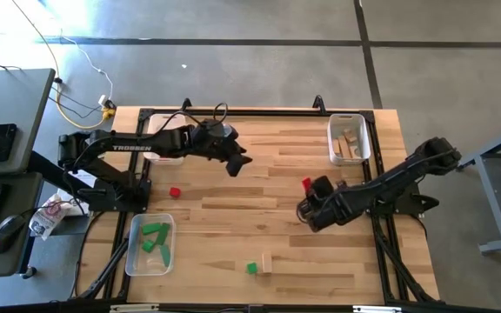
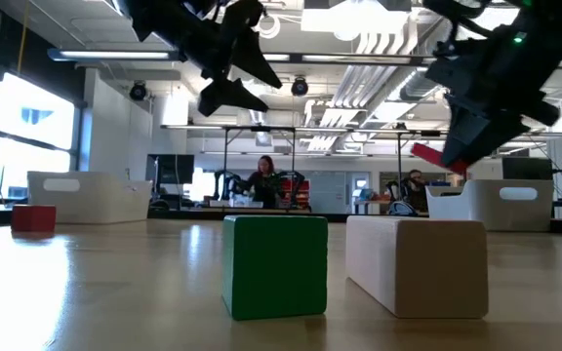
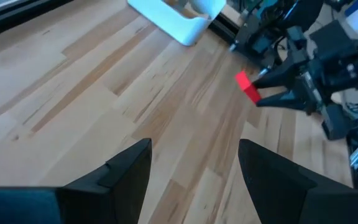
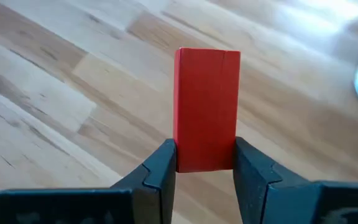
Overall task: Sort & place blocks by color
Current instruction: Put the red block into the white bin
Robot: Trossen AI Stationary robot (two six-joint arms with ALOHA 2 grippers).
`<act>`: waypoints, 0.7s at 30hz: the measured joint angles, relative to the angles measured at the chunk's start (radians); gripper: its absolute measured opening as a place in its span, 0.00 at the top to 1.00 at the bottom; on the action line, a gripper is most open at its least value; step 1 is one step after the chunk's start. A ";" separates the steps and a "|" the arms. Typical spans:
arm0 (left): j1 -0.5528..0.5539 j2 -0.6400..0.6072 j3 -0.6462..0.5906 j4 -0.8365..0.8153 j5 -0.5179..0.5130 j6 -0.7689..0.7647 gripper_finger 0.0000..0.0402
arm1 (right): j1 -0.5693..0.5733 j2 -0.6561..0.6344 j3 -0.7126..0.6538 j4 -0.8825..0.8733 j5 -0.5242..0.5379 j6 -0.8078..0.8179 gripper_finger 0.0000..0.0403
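Note:
My right gripper (image 1: pixel 308 186) is shut on a red block (image 4: pixel 206 106) above the table's middle right; the block also shows in the low view (image 2: pixel 438 157) and the left wrist view (image 3: pixel 248 86). My left gripper (image 1: pixel 237 163) is open and empty, raised over the table's far middle (image 3: pixel 194 152). Another red block (image 1: pixel 175 192) lies on the table at the left. A green block (image 1: pixel 251 269) and a plain wood block (image 1: pixel 266 263) stand side by side near the front edge. My right gripper pinches the red block between its two fingers (image 4: pixel 164 167), on the two long sides near one end (image 4: pixel 205 152). The rest of the block sticks out past the fingertips, in line with them. The fingers slant down from the table's right. The block is clear of the table.
A clear tray (image 1: pixel 135 258) with several green blocks stands at the front left. A white tray (image 1: pixel 361 123) with wood blocks stands at the far right. Another white tray (image 1: pixel 165 157) lies under my left arm. People show far off in the room.

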 joint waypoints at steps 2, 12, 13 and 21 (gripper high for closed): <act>0.000 0.000 0.000 0.016 0.000 -0.010 0.43 | -0.027 0.000 0.012 0.034 0.008 -0.098 0.75; -0.014 0.000 0.000 0.068 0.000 -0.037 0.43 | -0.145 0.000 0.093 0.243 0.044 -0.638 0.75; -0.016 0.000 0.000 0.073 0.000 -0.037 0.43 | -0.154 0.000 0.098 0.266 0.044 -0.689 0.75; -0.035 0.000 0.000 0.090 0.000 -0.061 0.43 | -0.226 0.000 0.118 0.412 0.028 -1.022 0.75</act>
